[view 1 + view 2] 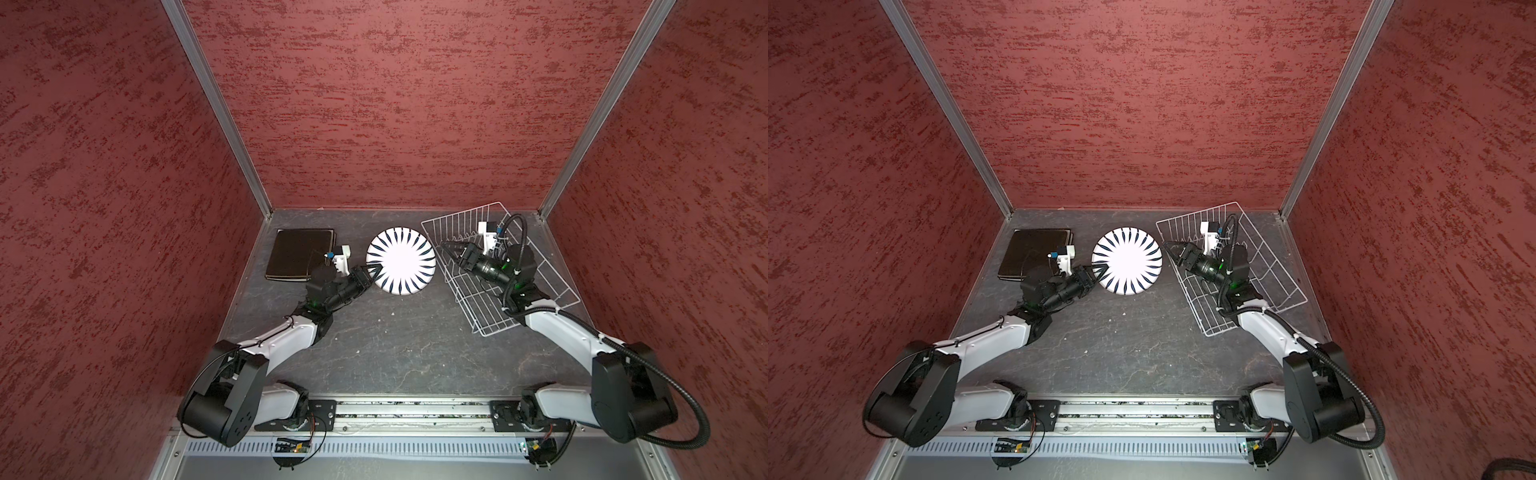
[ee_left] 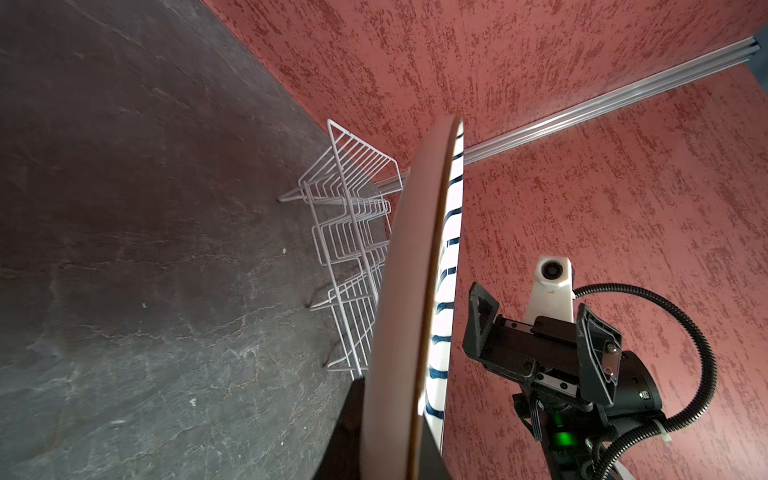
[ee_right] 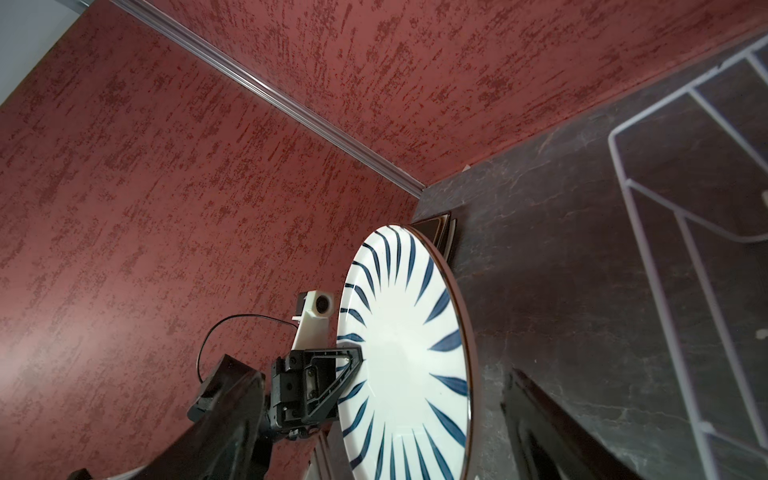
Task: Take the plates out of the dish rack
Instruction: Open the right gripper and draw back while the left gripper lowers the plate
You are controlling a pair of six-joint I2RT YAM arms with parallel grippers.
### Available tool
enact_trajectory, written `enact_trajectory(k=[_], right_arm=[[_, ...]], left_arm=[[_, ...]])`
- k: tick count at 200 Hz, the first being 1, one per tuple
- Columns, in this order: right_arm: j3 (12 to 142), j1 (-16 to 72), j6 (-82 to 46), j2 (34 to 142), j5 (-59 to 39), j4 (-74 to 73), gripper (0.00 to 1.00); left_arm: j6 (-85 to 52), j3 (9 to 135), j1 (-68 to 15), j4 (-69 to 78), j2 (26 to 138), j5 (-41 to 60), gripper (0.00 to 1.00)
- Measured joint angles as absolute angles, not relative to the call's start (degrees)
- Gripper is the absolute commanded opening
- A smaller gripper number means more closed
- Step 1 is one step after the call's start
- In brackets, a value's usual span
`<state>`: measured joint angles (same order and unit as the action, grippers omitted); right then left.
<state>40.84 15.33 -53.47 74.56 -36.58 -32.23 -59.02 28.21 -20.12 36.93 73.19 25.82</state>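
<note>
A round white plate with dark radial streaks (image 1: 401, 261) (image 1: 1126, 261) hangs between the two arms. My left gripper (image 1: 374, 272) (image 1: 1098, 272) (image 2: 390, 432) is shut on its near-left rim. The left wrist view shows the plate (image 2: 407, 291) edge-on. My right gripper (image 1: 451, 251) (image 1: 1173, 253) (image 2: 536, 316) stands open just right of the plate, over the left edge of the white wire dish rack (image 1: 459, 212) (image 1: 1196, 212), touching nothing. In the right wrist view the plate's face (image 3: 407, 353) lies ahead of the open jaws. No plate shows in the rack.
A stack of square plates with a glossy black one on top (image 1: 301, 259) (image 1: 1034, 253) (image 3: 436, 230) lies at the back left, just behind my left wrist. The rack (image 2: 353, 216) (image 3: 648, 257) sits askew at the back right. Red walls close three sides.
</note>
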Motion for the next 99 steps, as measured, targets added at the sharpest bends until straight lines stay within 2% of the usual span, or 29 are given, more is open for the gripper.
enact_trajectory(k=[99], right_arm=[[40.9, 12.9, -46.9, 68.6, -34.2, -23.7, 0.99]], left_arm=[[-58.5, 26.8, -16.9, 33.3, 74.1, 18.9, 0.0]])
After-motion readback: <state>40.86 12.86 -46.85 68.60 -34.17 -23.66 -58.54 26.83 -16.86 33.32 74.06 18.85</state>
